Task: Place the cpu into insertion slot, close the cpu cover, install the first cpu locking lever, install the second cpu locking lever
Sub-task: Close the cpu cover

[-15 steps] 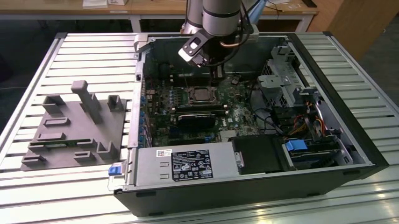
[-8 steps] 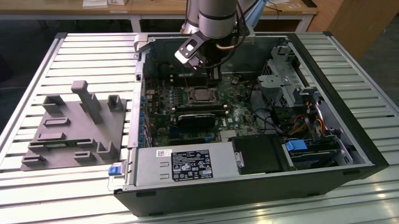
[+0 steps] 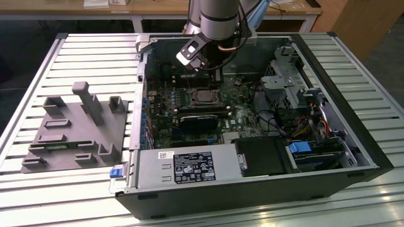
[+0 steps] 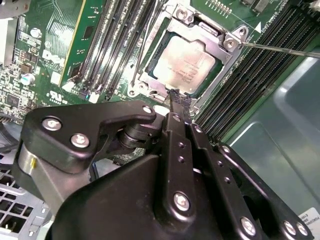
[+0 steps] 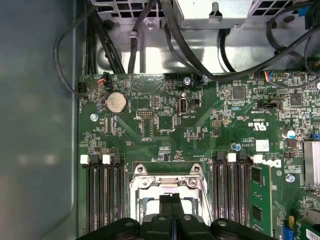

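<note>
Fingers pressed together and holding nothing, the gripper hangs at the edge of the cpu cover, which lies over the cpu in the insertion slot. The open computer case rests on a slatted metal table, with a white printed label on its power supply.

Large black-and-white label on face of power supply, print too small to read; small white barcode sticker just beside it. White silkscreen logos and certification marks on green motherboard, small white sticker near them. Faint etched print lines on cpu top, not legible. White triangle mark on board by corner of insertion slot
</note>
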Motion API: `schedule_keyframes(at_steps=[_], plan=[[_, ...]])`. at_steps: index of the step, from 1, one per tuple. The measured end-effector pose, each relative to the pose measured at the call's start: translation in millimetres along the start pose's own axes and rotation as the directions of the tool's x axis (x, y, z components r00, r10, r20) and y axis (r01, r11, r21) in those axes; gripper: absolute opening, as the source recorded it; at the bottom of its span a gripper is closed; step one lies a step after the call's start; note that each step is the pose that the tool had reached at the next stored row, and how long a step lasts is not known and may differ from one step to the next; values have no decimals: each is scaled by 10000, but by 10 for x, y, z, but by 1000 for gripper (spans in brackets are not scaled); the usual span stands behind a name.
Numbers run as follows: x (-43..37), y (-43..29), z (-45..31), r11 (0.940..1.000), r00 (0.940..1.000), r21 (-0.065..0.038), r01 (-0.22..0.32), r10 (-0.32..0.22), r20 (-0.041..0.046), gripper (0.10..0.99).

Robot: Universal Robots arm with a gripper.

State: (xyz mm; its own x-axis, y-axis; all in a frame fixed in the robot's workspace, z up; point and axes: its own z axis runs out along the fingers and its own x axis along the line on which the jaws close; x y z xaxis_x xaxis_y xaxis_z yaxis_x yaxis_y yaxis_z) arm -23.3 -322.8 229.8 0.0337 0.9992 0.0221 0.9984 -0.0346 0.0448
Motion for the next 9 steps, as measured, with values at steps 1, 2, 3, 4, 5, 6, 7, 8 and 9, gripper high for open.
schedule_keyframes(at_steps=[1, 2, 3, 4, 5, 6, 7, 8, 9], plan=[[0, -1, 4, 10000, 10000, 87, -4, 4, 3, 106], [-1, -1, 4, 9999, 10000, 112, -4, 4, 7, 106], [-1, -1, 3, 9999, 10000, 112, -4, 4, 9, 106], [-1, -1, 4, 9999, 10000, 112, -4, 4, 9, 106], [-1, -1, 3, 9999, 10000, 113, -4, 4, 12, 106], [-1, -1, 3, 9999, 10000, 113, -4, 3, 13, 106], [-1, -2, 5, 9999, 10000, 113, -3, 3, 14, 106], [-1, -6, 7, 9999, 10000, 112, -4, 4, 13, 106], [-1, -13, 9, 9999, 10000, 112, -4, 4, 12, 106]])
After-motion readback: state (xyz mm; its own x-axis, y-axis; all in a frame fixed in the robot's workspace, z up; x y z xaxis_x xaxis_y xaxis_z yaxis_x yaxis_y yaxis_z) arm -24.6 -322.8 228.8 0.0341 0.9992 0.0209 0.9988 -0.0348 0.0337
